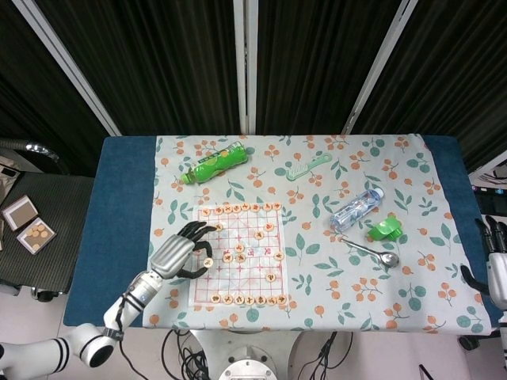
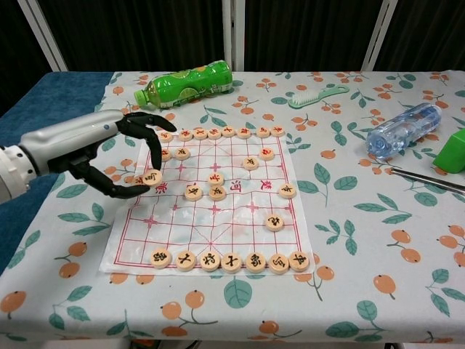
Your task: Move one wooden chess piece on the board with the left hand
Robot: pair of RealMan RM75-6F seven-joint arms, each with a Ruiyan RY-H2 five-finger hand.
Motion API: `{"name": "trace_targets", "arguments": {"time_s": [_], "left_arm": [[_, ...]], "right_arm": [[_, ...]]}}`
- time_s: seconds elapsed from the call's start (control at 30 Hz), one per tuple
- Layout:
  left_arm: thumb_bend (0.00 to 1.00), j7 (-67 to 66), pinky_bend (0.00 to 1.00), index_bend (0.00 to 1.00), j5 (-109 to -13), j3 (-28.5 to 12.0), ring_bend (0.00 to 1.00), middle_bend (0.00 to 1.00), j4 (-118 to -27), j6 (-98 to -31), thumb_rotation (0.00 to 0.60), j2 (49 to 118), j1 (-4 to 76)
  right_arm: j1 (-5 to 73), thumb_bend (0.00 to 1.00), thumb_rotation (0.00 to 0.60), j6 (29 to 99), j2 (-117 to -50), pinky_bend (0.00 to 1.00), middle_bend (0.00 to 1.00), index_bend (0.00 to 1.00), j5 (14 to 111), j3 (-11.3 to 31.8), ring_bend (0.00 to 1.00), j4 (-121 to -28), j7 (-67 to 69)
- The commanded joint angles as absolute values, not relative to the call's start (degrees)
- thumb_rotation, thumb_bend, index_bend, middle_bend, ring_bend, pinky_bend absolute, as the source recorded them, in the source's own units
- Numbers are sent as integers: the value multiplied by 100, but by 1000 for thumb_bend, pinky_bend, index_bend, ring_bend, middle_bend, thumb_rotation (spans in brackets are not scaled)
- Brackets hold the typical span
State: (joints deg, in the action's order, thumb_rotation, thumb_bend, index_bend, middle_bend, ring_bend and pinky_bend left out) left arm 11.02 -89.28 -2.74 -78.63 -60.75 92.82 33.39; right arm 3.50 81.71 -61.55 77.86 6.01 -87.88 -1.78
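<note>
- left hand (image 2: pixel 120 156) is pinching a wooden chess piece (image 2: pixel 152 177) between thumb and a fingertip, other fingers arching over it, right at the left edge of the paper xiangqi board (image 2: pixel 174 231), about halfway up the left side
- can't honestly tell if the disc is hovering just above the sheet or touching it, the chest view is too shallow for that
- I'm guessing the piece is light, stiff and a bit slick: small round wooden disc, so squeezing it across the rim like it's doing now looks like the sane way to hold it, and not hard or it'll squirt out sideways
- the board is looking like thin printed paper or plastic, so dragging the disc could wrinkle it or nudge the neighbouring pieces (image 2: pixel 205 191)
- head view is giving the layout from above: left hand (image 1: pixel 176 252) sitting over the board's left columns, the green bottle (image 1: pixel 212 164) beyond it, the clear water bottle (image 1: pixel 356 209) way off right
- right hand (image 1: pixel 496 261) is only showing in the head view, parked past the table's right edge, holding nothing; whether its fingers are spread I can't tell
- chest view is the only one where the pinch and the characters on the discs are readable
</note>
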Motion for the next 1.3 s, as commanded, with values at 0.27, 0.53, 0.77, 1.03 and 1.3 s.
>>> {"name": "trace_targets", "arguments": {"time_s": [0.27, 0.53, 0.77, 1.03, 1.3], "left_arm": [[310, 1152, 0, 548, -9005, 6, 0, 105, -7547, -6109, 600, 9605, 3293], [310, 1172, 0, 547, -9028, 201, 0, 105, -7422, -6153, 600, 9713, 3185], [310, 1296, 0, 548, -9061, 202, 0, 107, -7313, -6146, 600, 9829, 3222], [310, 1440, 0, 549, -9069, 199, 0, 109, -7102, -6094, 600, 9950, 3283], [310, 1480, 0, 549, -9082, 214, 0, 109, -6940, -6067, 600, 10076, 3320]], "right_arm": [[350, 209, 600, 8125, -6183, 0, 0, 0, 7789, 575, 0, -8751, -153], [356, 210, 600, 8137, -6178, 0, 0, 0, 7815, 577, 0, -8773, -175], [374, 211, 600, 8103, -6179, 0, 0, 0, 7794, 581, 0, -8815, -229], [386, 212, 600, 8067, -6175, 0, 0, 0, 7757, 586, 0, -8830, -266], [401, 212, 600, 8019, -6210, 0, 0, 0, 7727, 585, 0, -8782, -248]]}}
